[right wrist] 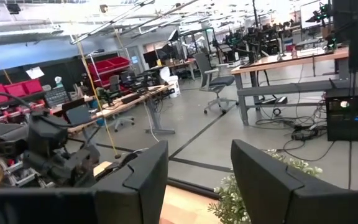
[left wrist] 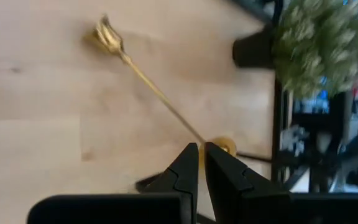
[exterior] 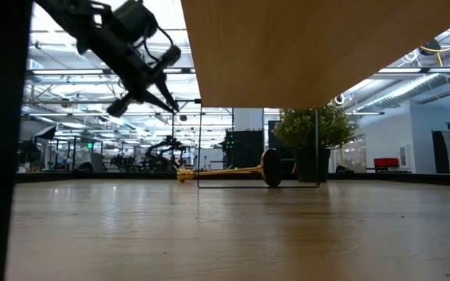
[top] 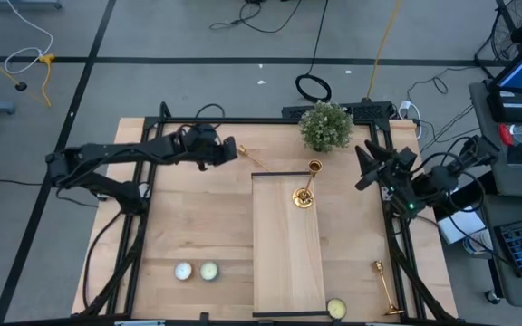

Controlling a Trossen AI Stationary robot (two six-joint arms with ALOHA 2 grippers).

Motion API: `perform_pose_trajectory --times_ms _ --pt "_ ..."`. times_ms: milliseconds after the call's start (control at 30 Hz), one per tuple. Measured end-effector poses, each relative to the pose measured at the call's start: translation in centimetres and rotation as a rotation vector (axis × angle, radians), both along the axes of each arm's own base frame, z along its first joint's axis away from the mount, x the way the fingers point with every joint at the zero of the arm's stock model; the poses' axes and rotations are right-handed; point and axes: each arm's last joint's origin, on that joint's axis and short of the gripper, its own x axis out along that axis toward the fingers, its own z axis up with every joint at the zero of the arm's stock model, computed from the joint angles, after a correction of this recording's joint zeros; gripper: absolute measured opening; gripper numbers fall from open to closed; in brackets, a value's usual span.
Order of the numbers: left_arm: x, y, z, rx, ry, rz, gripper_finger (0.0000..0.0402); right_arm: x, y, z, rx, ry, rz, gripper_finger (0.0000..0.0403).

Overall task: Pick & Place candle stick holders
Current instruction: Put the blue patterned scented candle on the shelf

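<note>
Candles, two pale ones (top: 196, 271), are sitting at the desk's (top: 198, 217) near edge, well apart from the left fingers (top: 234, 151), which are hovering clenched and empty. Just beyond their tips one candle stick holder (top: 254, 160) is lying flat. A second holder (top: 305, 188) is standing on the centre board (top: 286, 263). Right fingers (top: 363, 170) are hanging released beside it. A third holder (top: 386, 288) is lying by the desk's near edge.
</note>
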Motion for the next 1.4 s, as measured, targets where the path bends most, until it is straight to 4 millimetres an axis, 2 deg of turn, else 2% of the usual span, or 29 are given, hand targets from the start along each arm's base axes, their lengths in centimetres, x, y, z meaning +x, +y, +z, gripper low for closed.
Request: perform_pose_trajectory --times_ms 67,200,367,533,700,800,900,1033,1133,1267,1400 --pt "0.5 0.5 -0.6 0.005 -0.010 -0.066 0.0031 0.0 0.0 -0.1 0.004 0.006 -0.010 0.0171" --pt "1.6 1.7 -1.3 0.151 -0.064 -0.260 0.0031 -0.1 -0.1 0.0 0.018 0.002 -0.025 0.0171" --pt "1.7 3.1 -2.3 0.243 -0.021 -0.285 0.0031 -0.5 -0.3 0.2 0.089 -0.047 -0.071 0.0171" --pt "1.3 4.6 -3.3 0.191 -0.012 -0.267 0.0031 -0.7 -0.6 0.6 0.090 -0.048 -0.077 0.0171" --pt "1.2 5.1 -4.2 0.089 -0.051 -0.335 0.0038 -0.6 -0.9 0.6 0.079 -0.035 -0.102 0.0171" --pt "1.3 5.1 -4.5 0.038 -0.058 -0.347 0.0065 -0.6 -1.1 0.6 0.078 -0.035 -0.120 0.0171" --pt "1.3 5.1 -4.8 -0.025 -0.061 -0.311 0.0108 -0.5 -1.3 0.6 0.077 -0.034 -0.139 0.0171" --pt "1.2 5.3 -4.8 -0.105 -0.063 -0.219 0.0171 -0.5 -1.5 0.6 0.060 -0.009 -0.155 0.0171" --pt "1.1 5.4 -4.8 -0.171 -0.062 -0.139 0.0202 -0.4 -1.6 0.6 0.038 0.024 -0.166 0.0171" --pt "1.1 5.5 -5.2 -0.257 -0.064 -0.064 0.0216 -0.2 -1.5 0.4 0.008 0.068 -0.173 0.0171" --pt "1.7 5.6 -6.4 -0.350 -0.073 -0.018 0.0210 0.3 -1.3 0.1 -0.025 0.114 -0.169 0.0171"
